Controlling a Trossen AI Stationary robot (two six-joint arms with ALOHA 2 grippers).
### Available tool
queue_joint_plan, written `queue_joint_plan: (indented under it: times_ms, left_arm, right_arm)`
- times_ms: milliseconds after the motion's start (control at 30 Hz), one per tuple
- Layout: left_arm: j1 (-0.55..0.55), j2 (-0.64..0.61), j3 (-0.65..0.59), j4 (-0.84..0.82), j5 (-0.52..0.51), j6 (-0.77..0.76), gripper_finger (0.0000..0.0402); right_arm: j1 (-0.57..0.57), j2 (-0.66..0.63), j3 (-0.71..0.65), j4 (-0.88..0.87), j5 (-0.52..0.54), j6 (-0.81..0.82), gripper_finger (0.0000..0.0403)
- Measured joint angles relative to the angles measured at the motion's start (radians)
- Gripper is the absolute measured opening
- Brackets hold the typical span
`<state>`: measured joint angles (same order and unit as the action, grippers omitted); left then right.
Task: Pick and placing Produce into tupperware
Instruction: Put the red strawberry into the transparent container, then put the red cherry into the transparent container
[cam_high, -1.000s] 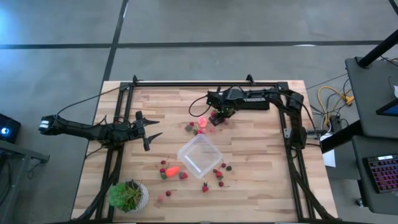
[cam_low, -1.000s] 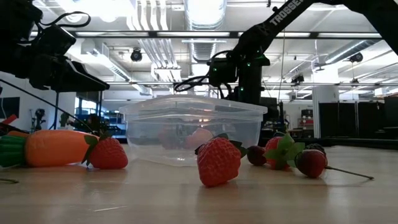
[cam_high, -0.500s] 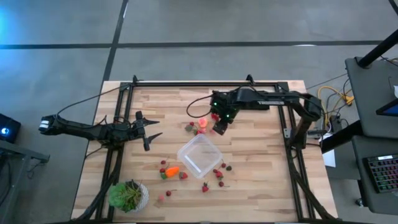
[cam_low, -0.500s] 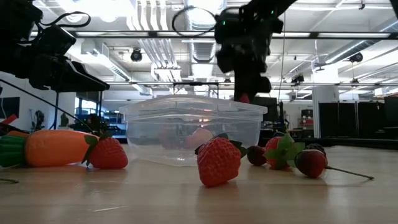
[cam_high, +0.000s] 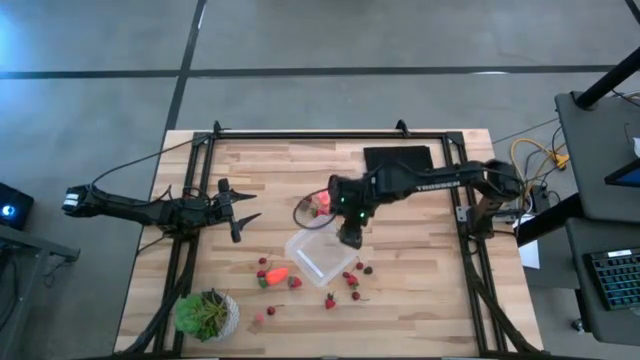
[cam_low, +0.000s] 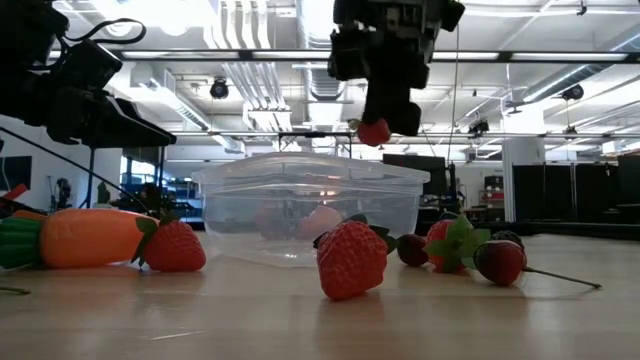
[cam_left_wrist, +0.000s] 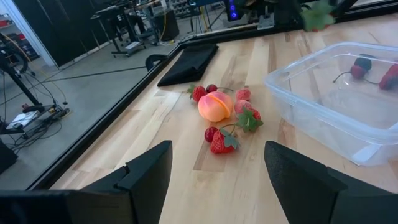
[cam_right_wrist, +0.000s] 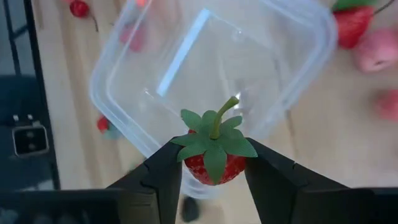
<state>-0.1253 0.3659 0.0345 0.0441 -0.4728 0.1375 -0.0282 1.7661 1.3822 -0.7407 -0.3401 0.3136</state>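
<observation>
My right gripper (cam_high: 348, 236) hangs over the far right part of the clear tupperware (cam_high: 320, 252), shut on a red strawberry (cam_right_wrist: 213, 160) with a green leafy cap. The low view shows this strawberry (cam_low: 374, 131) in the air above the tupperware's rim (cam_low: 310, 168). A round pink-orange fruit (cam_high: 322, 201) lies with a few strawberries on the table just beyond the tupperware. An orange carrot (cam_high: 277, 274) and more strawberries (cam_high: 352, 280) lie on its near side. My left gripper (cam_high: 245, 208) waits open at the table's left. My right gripper pinches the strawberry's red body (cam_right_wrist: 198, 167) between its two fingers, just under the leafy cap. The fingers (cam_right_wrist: 163, 177) slant down from the table's far right. The strawberry is lifted clear, above the tupperware, its stem (cam_right_wrist: 224, 112) toward the wrist.
A flat black pad (cam_high: 398, 158) lies at the table's far right, under the right arm. A leafy green potted plant (cam_high: 206, 314) stands at the near left corner. Black frame rails (cam_high: 330, 133) run along the table's edges.
My right gripper has gone up and toward the table's near edge, from beside the pink-orange fruit to above the tupperware, rolling as it went. The strawberry has come with it, lifted clear of the table.
</observation>
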Motion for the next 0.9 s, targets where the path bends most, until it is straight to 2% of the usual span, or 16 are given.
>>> queue_joint_plan:
  times_ms: [200,533,700,900]
  left_arm:
    - [0.0,-0.001,0.0,-0.001,0.0,0.0,0.0242]
    - [0.0,0.0,0.0,0.001,0.0,0.0,0.0242]
    - [0.0,0.0,0.0,0.0,0.0,0.0,0.0242]
    - [0.0,0.0,0.0,0.001,0.0,0.0,0.0242]
  right_arm:
    - [0.089,0.058,0.001,0.154,0.117,0.142,0.0152]
    - [0.155,0.164,0.002,0.103,0.24,0.396,0.0156]
    - [0.169,0.166,0.049,0.042,0.278,0.442,0.0193]
    - [0.14,0.127,0.15,-0.087,0.376,0.371,0.026]
